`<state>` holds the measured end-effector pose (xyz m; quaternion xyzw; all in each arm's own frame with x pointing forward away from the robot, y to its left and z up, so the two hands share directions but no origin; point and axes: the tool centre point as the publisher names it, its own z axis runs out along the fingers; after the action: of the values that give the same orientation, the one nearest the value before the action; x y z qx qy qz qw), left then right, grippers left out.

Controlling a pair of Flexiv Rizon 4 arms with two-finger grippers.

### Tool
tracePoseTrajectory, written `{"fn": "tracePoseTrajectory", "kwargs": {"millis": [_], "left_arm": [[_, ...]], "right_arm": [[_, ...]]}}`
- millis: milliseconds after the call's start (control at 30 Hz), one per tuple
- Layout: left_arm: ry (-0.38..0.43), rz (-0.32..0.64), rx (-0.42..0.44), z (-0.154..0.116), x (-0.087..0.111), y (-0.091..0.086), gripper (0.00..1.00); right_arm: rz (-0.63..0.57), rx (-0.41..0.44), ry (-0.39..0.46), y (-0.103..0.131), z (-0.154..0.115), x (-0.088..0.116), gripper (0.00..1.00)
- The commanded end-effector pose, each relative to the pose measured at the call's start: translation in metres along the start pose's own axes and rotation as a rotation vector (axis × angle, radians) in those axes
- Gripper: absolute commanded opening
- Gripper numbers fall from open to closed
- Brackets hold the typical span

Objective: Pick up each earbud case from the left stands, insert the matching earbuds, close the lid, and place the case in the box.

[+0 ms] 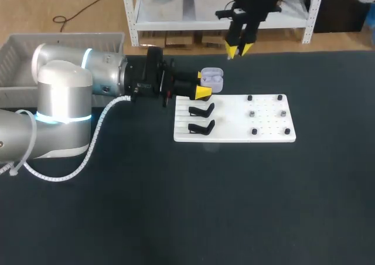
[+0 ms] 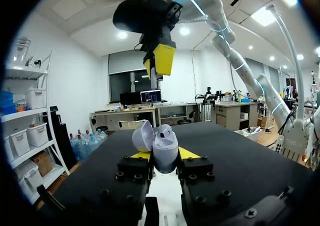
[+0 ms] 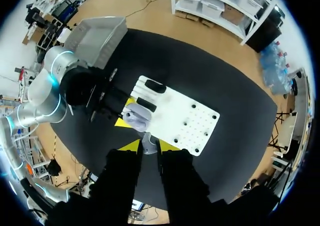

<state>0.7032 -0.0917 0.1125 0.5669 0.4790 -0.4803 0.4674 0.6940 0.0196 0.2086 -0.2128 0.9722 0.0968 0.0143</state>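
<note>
Black worktop (image 1: 234,206), flat white board (image 1: 269,121) with black stands (image 1: 201,109), pale lilac rounded earbud case (image 2: 165,148) clamped between left fingers (image 2: 189,152) by board's far edge, lid open, interior unclear, small whitish earbud (image 3: 148,144) pinched in narrow right fingers (image 3: 167,145), largely hidden.

Open earbud case (image 2: 162,148) between left jaws, right jaws overhead.

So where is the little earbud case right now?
In the head view the open case is held in the left gripper, at the far edge of the white board, beside the black stands.
</note>
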Motion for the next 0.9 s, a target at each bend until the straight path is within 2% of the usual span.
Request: {"fn": "tracePoseTrajectory", "kwargs": {"millis": [33, 300, 900], "left_arm": [[-0.001, 0.003, -0.005, 0.0, 0.0, -0.002, 0.0], [-0.001, 0.003, -0.005, 0.0, 0.0, -0.002, 0.0], [-0.001, 0.003, -0.005, 0.0, 0.0, -0.002, 0.0]], "right_arm": [[-0.007, 0.018, 0.065, 0.013, 0.008, -0.009, 0.0], [0.024, 0.065, 0.076, 0.028, 0.034, -0.013, 0.0], [0.024, 0.065, 0.076, 0.028, 0.034, -0.013, 0.0]]}}
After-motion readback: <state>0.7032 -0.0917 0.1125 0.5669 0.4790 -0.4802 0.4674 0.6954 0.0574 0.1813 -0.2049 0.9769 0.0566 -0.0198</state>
